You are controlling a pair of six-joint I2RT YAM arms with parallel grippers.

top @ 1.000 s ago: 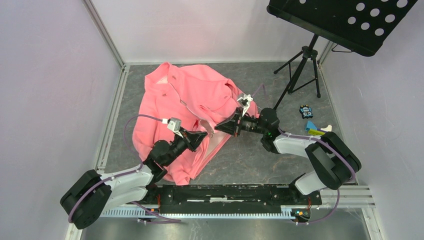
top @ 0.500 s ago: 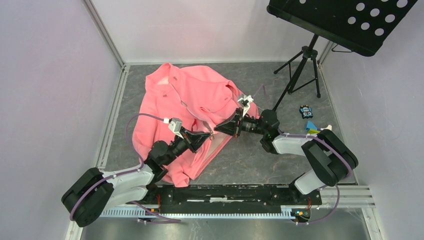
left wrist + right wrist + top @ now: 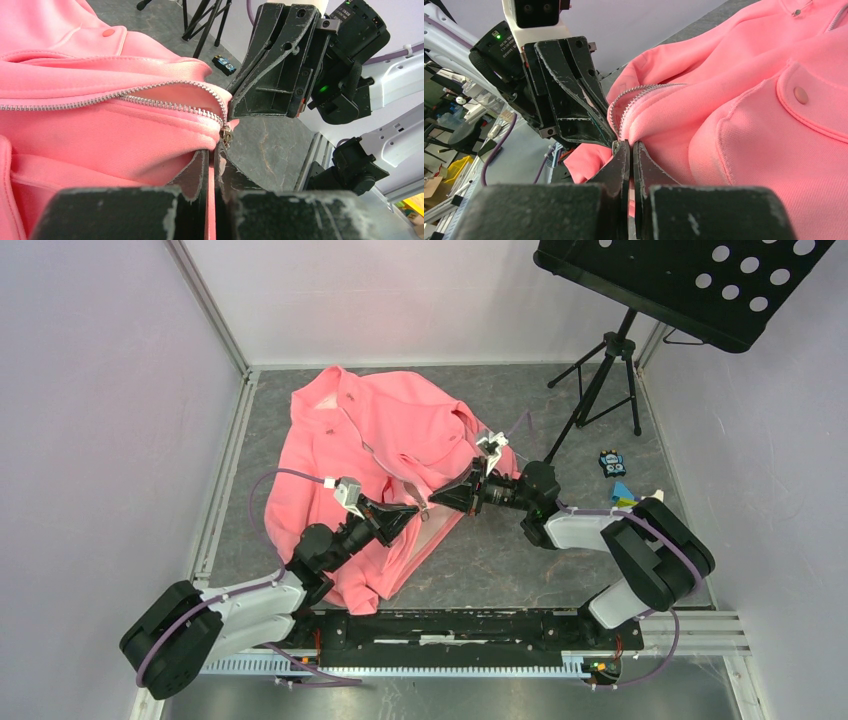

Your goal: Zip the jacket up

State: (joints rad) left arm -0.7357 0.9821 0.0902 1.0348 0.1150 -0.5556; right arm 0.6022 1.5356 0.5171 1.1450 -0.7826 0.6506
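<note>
Pink jacket (image 3: 370, 430), left end effector (image 3: 416, 508) and right end effector (image 3: 434, 500) both clamped on its fabric

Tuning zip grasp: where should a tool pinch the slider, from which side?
The metal slider, where the two rows of teeth meet at the jacket hem. Probably come from the hem side, tool pinching it front to back: it sticks out past the fabric edge there, with teeth and fleece crowding the other side.

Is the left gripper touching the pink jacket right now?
Touching. Left wrist view: the left gripper pinches a strip of the coral-pink fleece jacket between its fingers, just below the zipper slider.
</note>
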